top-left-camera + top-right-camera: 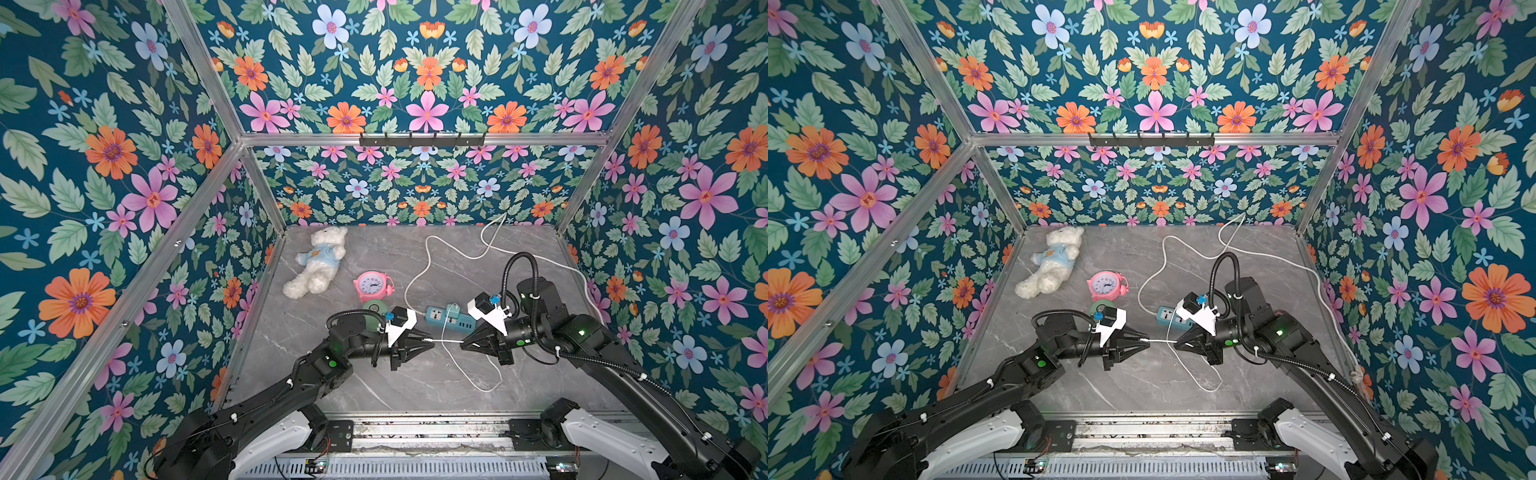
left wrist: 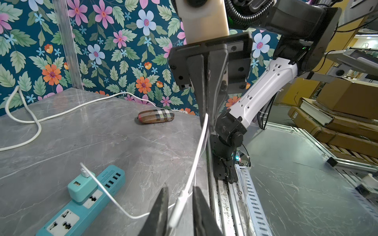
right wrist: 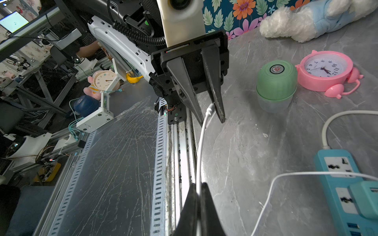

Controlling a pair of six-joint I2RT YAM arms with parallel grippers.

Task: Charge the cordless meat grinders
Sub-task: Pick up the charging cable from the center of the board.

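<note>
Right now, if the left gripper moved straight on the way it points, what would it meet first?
The white cable's plug, already between the left gripper's open jaws; just beyond, probably the right gripper, shut on that cable.

Teal power strip (image 1: 434, 313) flat on the grey marble table (image 1: 374, 374), and that's our marker. A teal cube adapter (image 2: 80, 187) sits plugged into it, with a thin white lead (image 2: 113, 203) coming out of the cube. The strip's thick white cord (image 3: 347, 113) snakes off toward the flowered back wall (image 1: 428, 83). Left of the strip, a pink alarm clock (image 1: 372, 286) lies face up. Beyond it, farther from the strip, there's a white teddy bear (image 1: 318, 259) in a pale blue shirt, lying down. A plaid case (image 2: 156, 116) rests well apart from the strip, near the wall. High above, a black hook rail (image 1: 422, 140).
</note>
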